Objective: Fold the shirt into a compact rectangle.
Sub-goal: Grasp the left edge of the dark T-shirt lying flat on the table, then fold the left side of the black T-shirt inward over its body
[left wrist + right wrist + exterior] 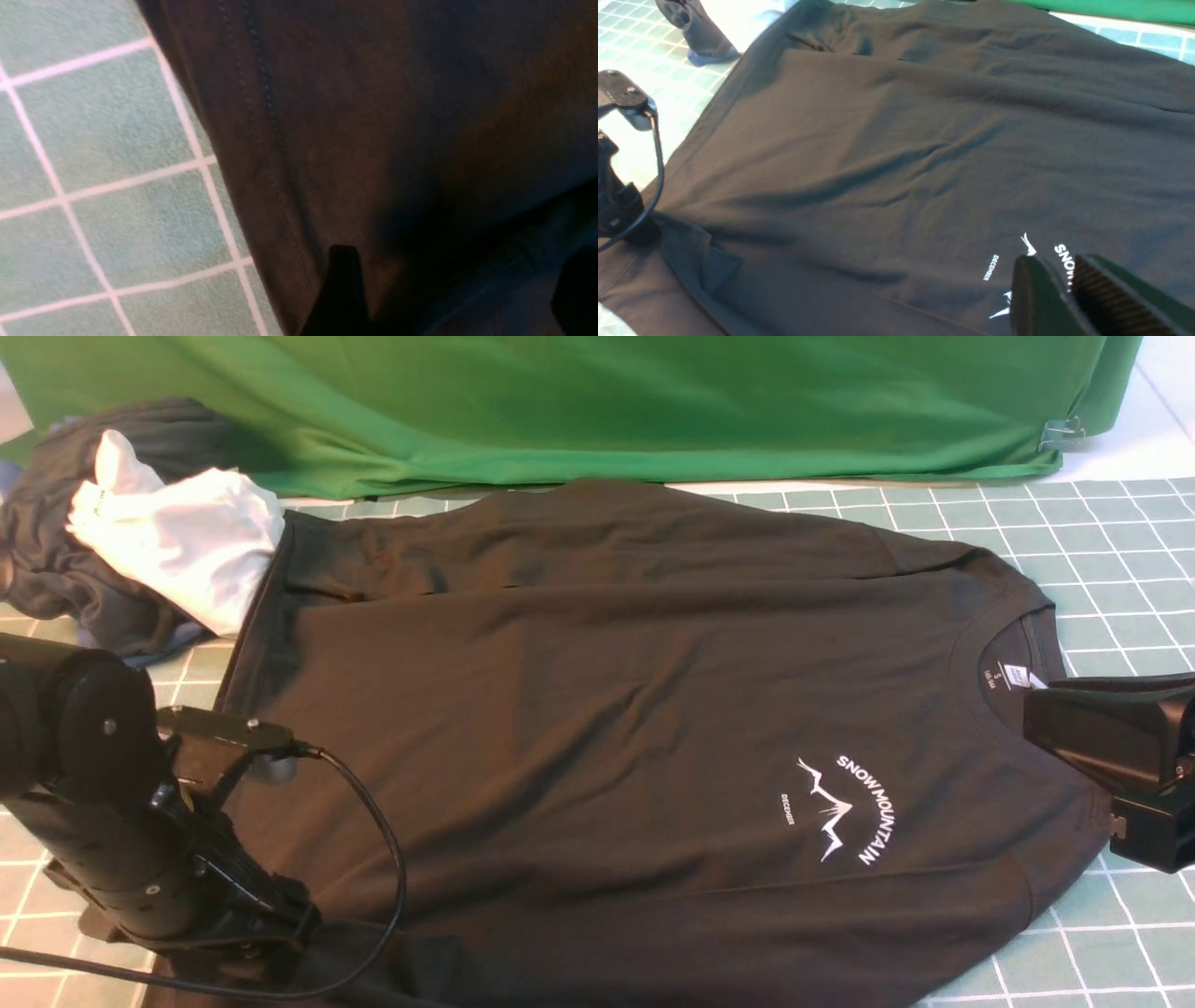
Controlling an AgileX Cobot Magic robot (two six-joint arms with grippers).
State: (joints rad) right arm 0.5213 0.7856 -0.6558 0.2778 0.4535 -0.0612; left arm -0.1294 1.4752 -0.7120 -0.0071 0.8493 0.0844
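The shirt [597,709] lies flat on the tabletop [1120,541], neck at 3 o'clock, ready to fold. The left tool [458,284] is spread wide over the hem at 8 o'clock. The right tool [1057,268], almost pressed together and empty, hangs by the neck.

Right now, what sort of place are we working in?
Likely a staged robot-lab tabletop: green backdrop cloth clipped behind, a grid-printed mat, spare garments piled beside the shirt.
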